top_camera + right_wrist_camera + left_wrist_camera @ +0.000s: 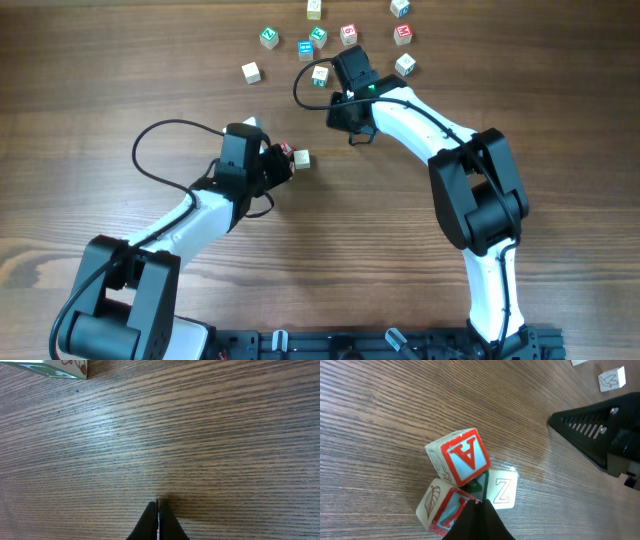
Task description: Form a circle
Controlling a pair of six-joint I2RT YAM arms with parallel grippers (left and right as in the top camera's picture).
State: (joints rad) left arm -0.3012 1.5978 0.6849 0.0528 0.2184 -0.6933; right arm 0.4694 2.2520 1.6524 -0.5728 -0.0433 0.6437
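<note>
While both grippers are pinched shut with nothing held, the circle sits right at the left gripper tip.

Circle = three tiny cubes packed tight: red-framed A cube farthest from the fingers, second red-printed cube left of the tip, pale Z cube right of it. The shut tip aims into the gap between those two; contact unclear. Right gripper is closed over bare wood, well apart from the group. Surface: brown wood-grain table, which fills every view. Loose cubes are spread at the top of the overhead view, near the right arm. Readable: red "A", outlined "Z". Leaf drawing on the second red-printed cube's side, its letter not legible. Loose cubes' print too small.
</note>
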